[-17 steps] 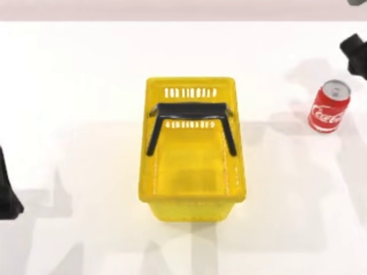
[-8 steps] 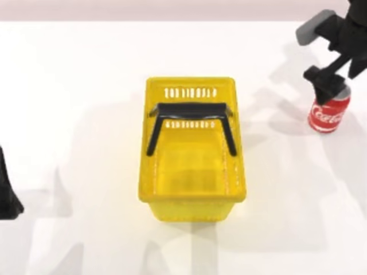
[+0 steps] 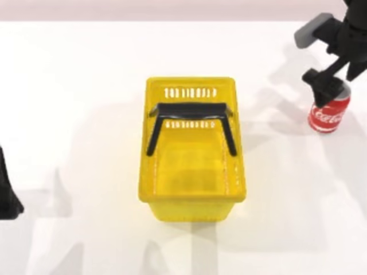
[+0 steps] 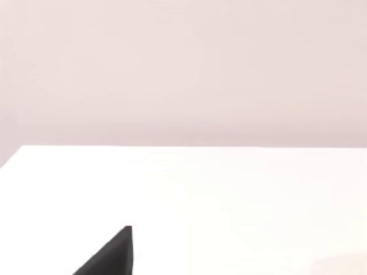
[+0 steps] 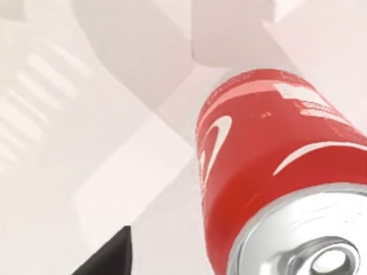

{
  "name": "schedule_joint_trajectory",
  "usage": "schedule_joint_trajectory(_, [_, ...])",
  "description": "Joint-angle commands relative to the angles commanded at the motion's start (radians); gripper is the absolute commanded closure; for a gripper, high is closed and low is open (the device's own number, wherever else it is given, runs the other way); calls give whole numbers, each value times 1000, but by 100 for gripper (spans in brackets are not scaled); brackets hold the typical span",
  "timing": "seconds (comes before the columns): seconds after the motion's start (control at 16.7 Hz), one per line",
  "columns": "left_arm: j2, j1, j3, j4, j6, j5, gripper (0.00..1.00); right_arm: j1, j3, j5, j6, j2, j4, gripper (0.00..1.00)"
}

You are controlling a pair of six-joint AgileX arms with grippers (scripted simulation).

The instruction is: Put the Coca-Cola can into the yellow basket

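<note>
The Coca-Cola can (image 3: 327, 117) stands upright at the far right of the table, red with a silver top. My right gripper (image 3: 327, 86) hovers just over the can's top and covers part of it in the top view. It is open and holds nothing. In the right wrist view the can (image 5: 258, 154) fills the near side, and one black fingertip (image 5: 117, 252) stands clear of it on the bare table. The yellow basket (image 3: 146, 149) sits mid-table, well to the can's left, with its black handle (image 3: 192, 110) folded across the far half. Nothing lies inside it.
My left arm (image 3: 7, 195) stays parked at the table's left edge. Its wrist view shows only white table, the pale wall behind it and one black fingertip (image 4: 114, 255). White table (image 3: 275, 189) lies between the can and the basket.
My right arm has come in from the top right corner and dropped over the can. In the last half second it barely shifted. The can, the basket and the left arm have not moved.
</note>
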Motion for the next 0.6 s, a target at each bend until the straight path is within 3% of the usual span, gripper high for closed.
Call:
schedule_joint_trajectory(0.3, [0, 0, 0, 0, 0, 0, 0, 3, -138, 0, 3, 8, 148, 0])
schedule_joint_trajectory(0.6, [0, 0, 0, 0, 0, 0, 0, 3, -160, 0, 3, 11, 171, 0])
